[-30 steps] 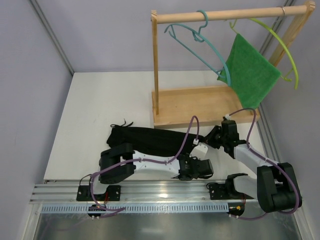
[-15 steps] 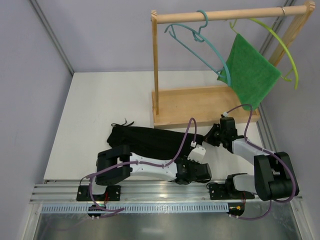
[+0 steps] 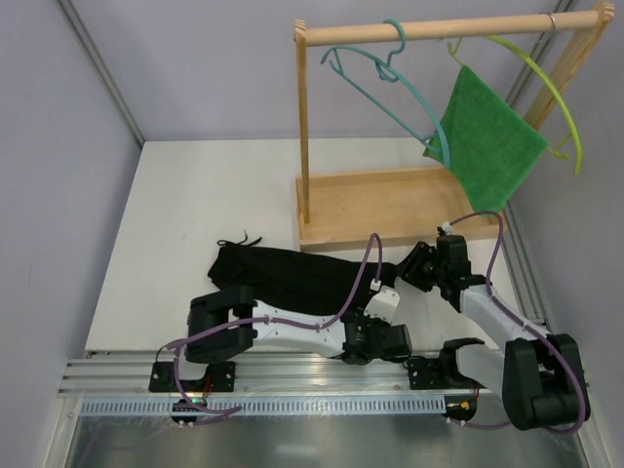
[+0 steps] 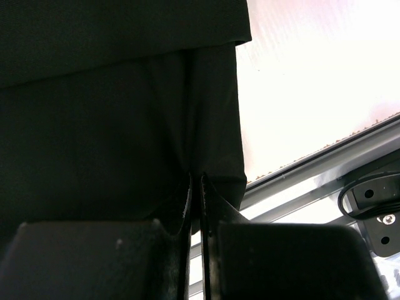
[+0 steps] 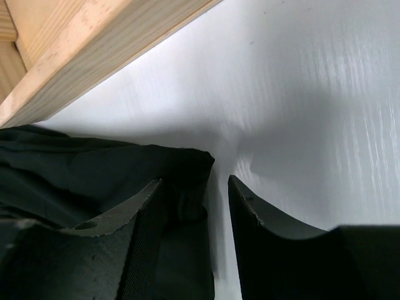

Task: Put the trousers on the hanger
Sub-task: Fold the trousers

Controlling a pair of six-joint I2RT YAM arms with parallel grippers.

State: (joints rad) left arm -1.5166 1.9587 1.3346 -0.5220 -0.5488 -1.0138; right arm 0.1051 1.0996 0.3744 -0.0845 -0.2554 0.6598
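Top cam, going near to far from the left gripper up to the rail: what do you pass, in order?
left gripper → trousers → wooden rack base → hanger

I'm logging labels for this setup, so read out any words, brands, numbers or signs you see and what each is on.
No readable text in any view. The trousers, hanger, green cloth and wooden rack are unmarked.

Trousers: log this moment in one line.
trousers on table | left fingers shut on trousers | right fingers open at trousers' edge | hanger on rail
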